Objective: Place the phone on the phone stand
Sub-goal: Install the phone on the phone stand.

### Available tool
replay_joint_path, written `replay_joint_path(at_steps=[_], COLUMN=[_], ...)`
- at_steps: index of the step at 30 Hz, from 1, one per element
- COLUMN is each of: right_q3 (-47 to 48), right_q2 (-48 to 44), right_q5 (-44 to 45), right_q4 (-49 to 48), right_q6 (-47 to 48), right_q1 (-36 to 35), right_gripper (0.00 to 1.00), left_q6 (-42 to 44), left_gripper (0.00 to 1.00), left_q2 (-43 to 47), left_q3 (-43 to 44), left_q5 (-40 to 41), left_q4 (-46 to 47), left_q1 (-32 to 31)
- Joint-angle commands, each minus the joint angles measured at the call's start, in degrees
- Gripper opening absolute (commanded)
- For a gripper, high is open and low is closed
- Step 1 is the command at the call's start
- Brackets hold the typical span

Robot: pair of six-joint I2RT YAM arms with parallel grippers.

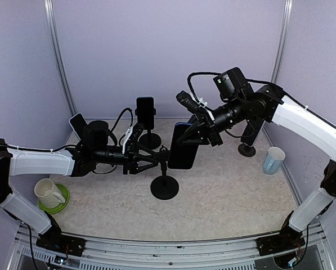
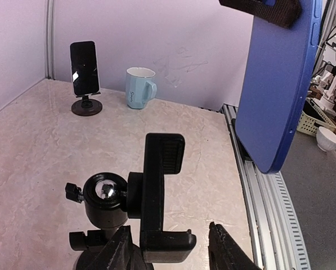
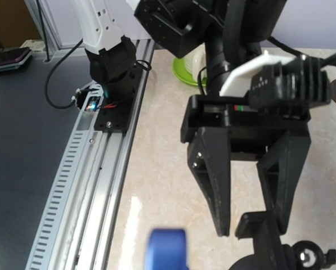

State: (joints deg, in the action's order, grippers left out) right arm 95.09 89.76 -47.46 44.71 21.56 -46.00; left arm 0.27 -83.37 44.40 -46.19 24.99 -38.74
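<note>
The phone [image 1: 182,147], a blue slab with rounded corners (plain back showing), hangs in the air close by the phone stand [image 1: 164,188], pinched at its top by the closed right tool [image 1: 197,134]. The left tool [image 2: 169,236] stands half open astride the stand's cradle [image 2: 163,180].

phone [image 2: 274,84] back: blue, matt, smooth, either a plastic or a silicone case (can't tell which). phone stand [image 2: 162,191]: matt black plastic, with a ribbed face inside the clamp. Its ball joint [image 2: 104,190] is glossy and catches a highlight. left gripper [image 2: 169,229] fingers [image 2: 227,250]: matt black plastic, slightly grainy. table [image 2: 32,146]: pale marbled stone-look, smooth, low sheen. blue mug [image 2: 139,88] on the right: glossy glaze, ceramic by the look. spare phone [image 2: 83,66] beside it: glossy black screen. near rail [image 3: 83,185]: bare slotted metal, satin grey. arm shells [image 1: 41,162]: white plastic, semi-gloss. walls [image 1: 156,45]: flat matt lilac.
</note>
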Motion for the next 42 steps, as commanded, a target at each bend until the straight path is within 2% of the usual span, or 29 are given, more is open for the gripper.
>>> replay_joint_path(at_steps=[1, 7, 12, 19, 33, 42], right_q3=[2.44, 3.76, 5.16, 5.28, 7.63, 11.82], right_q2=[0.46, 1.27, 2.00, 2.22, 3.96, 7.34], right_q5=[-1.75, -2.17, -2.36, -2.37, -3.16, -3.37], right_q4=[-0.24, 0.32, 0.95, 1.05, 1.46, 4.18], right_q6=[0.55, 0.75, 0.94, 1.11, 1.52, 3.61], right_q1=[-0.49, -0.49, -0.50, -0.58, -1.02, -2.31], right_gripper=[0.00, 0.00, 0.00, 0.00, 0.00, 0.00], left_q6=[0.44, 0.47, 0.36, 0.26, -0.07, -0.02], left_gripper=[0.42, 0.34, 0.47, 0.46, 0.35, 0.15], left_q2=[1.68, 1.70, 1.72, 1.18, -0.56, -0.41], left_q3=[-0.09, -0.30, -0.75, -0.72, 0.50, 0.90], left_q5=[-1.23, -1.25, -0.87, -0.93, -1.47, -1.34], left_q4=[0.51, 0.45, 0.35, 0.48, 0.41, 0.37], left_q1=[0.59, 0.64, 0.47, 0.40, 0.20, 0.25])
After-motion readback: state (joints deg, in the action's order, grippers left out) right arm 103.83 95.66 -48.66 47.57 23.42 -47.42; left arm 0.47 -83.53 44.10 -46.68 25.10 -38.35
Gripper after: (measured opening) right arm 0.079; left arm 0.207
